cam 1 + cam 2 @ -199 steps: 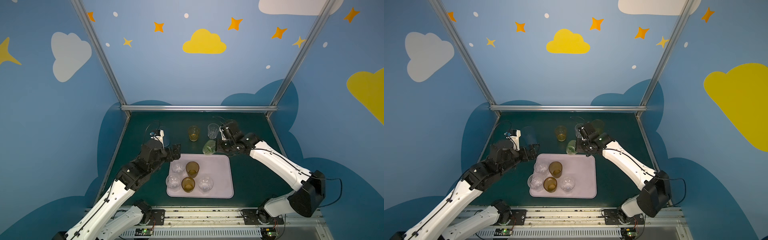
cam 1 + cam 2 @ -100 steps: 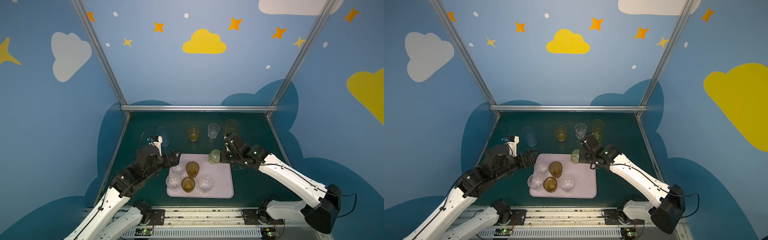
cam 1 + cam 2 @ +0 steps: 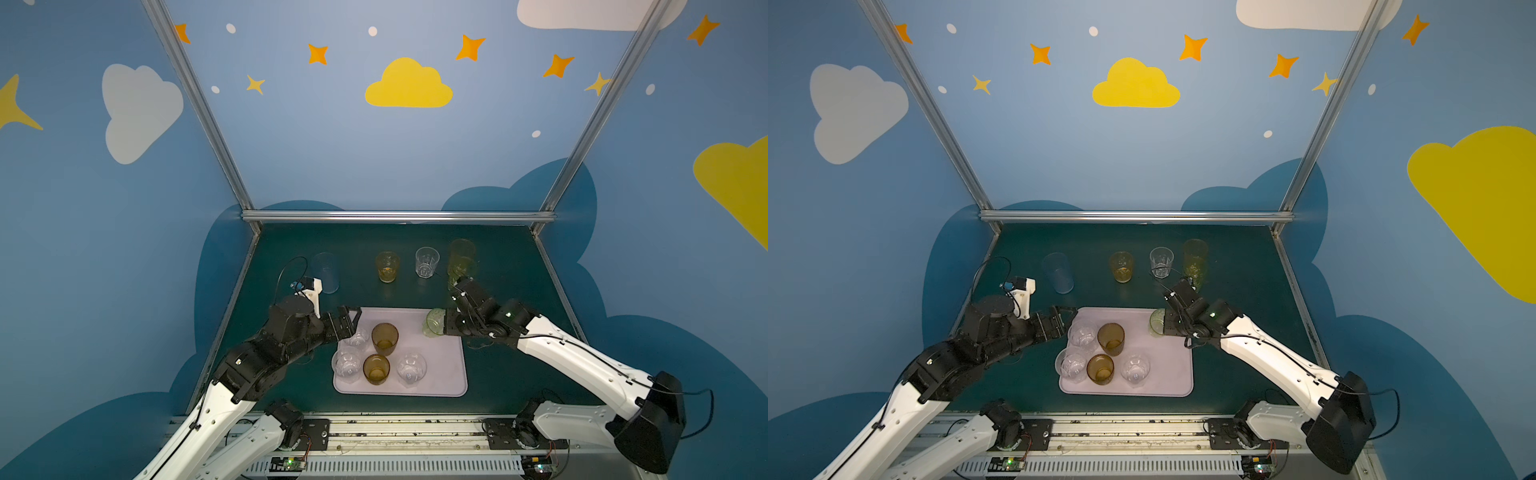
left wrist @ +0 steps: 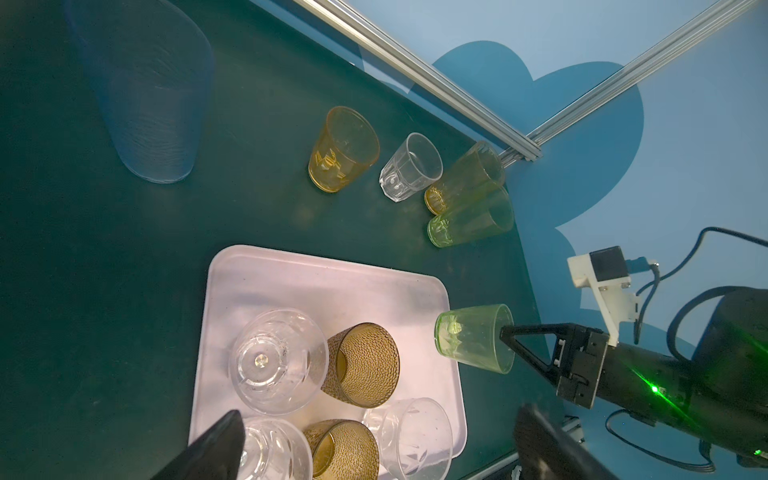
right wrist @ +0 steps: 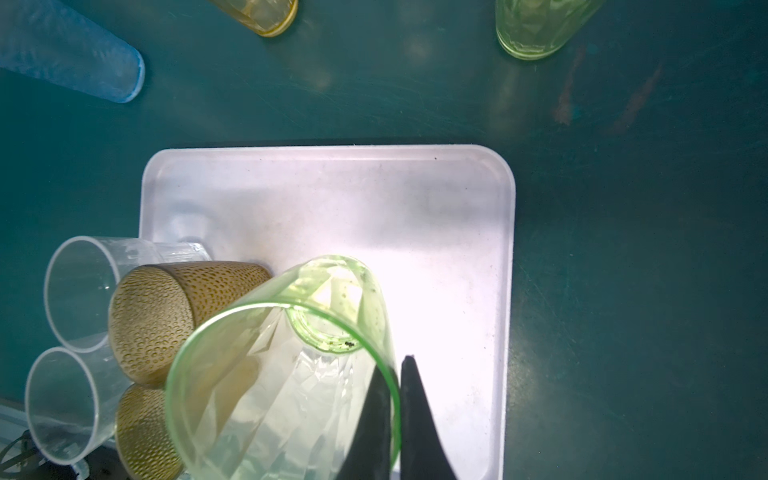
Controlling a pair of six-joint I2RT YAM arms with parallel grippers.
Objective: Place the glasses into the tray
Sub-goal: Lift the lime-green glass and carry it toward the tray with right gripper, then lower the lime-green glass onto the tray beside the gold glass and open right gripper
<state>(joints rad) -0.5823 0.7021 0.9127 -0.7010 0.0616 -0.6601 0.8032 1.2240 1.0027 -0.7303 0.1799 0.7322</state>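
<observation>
**A:** Where is the green glass?

**B:** Over the tray's one o'clock corner, tipped over with its base pointing inward. The right gripper pinches its rim, one finger inside and one outside, which is why it tilts.

**A:** Is it set down?

**B:** Hard to tell from above; it may be just clear of the tray.

**A:** Why that corner?

**B:** Probably because the clear glasses and brown glasses crowd the nine o'clock half.

**A:** And the left gripper?

**B:** Its jaws are spread wide and empty at the tray's ten o'clock corner. Five other glasses stand beyond the tray, around twelve o'clock.
</observation>
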